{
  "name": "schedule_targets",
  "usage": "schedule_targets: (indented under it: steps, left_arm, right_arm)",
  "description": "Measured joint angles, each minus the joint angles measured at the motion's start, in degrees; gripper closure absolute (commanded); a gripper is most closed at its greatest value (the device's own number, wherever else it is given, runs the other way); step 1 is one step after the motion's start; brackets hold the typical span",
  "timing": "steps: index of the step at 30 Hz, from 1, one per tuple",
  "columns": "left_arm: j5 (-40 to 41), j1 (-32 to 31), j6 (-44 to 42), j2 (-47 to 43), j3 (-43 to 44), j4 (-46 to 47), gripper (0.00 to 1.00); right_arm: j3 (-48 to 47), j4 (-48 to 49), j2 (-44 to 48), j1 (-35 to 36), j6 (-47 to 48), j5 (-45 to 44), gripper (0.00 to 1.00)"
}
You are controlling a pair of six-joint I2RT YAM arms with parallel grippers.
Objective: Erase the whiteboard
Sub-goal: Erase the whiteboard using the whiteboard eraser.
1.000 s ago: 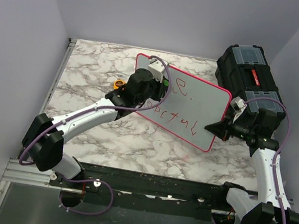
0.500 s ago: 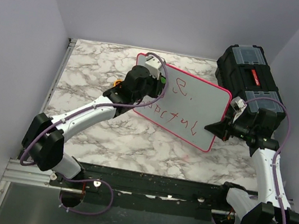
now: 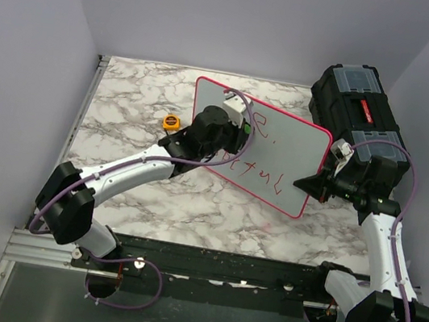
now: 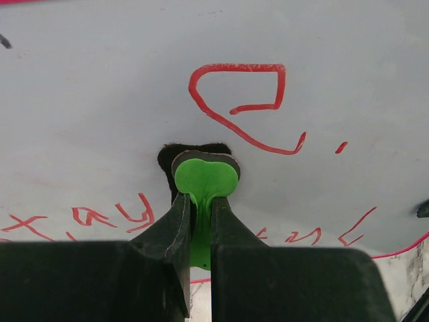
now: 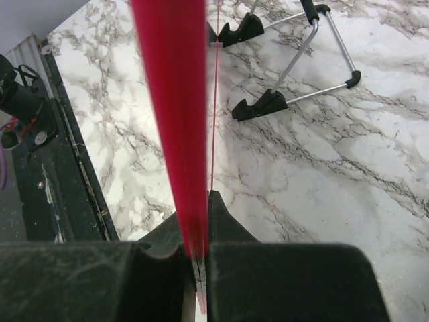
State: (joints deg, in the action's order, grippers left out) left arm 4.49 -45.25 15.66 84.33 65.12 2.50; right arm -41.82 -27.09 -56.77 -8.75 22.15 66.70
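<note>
The whiteboard point(image 3: 289, 152) stands tilted on the marble table, white with a pink-red rim and red lettering point(image 4: 241, 107). My left gripper point(image 3: 233, 123) is shut on a green eraser point(image 4: 206, 176), whose black felt pad presses against the board face just below the upper red scrawl. More red letters point(image 3: 265, 173) run along the board's lower part, partly hidden by my left arm. My right gripper point(image 3: 313, 182) is shut on the board's right edge. In the right wrist view the rim point(image 5: 171, 100) runs up from between the jaws of that gripper point(image 5: 198, 208).
A black toolbox point(image 3: 358, 102) stands at the back right, close behind my right arm. A small yellow tape measure point(image 3: 172, 122) lies left of the board. The board's wire stand with black feet point(image 5: 295, 60) rests on the marble behind it.
My left gripper has slid the eraser to the right and a little down across the board face. The right gripper and the board have stayed put.
</note>
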Motion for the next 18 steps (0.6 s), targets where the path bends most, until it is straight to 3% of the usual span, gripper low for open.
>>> schedule_targets:
  steps: [10,18]
  left_arm:
    - [-0.9,5.7,0.0,-0.7,0.0,-0.2,1.00]
    - [0.0,2.3,0.2,-0.7,0.0,-0.1,1.00]
  right_arm:
    - [0.0,0.0,0.0,0.0,-0.5,0.0,1.00]
    - [0.0,0.0,0.0,0.0,-0.1,0.0,1.00]
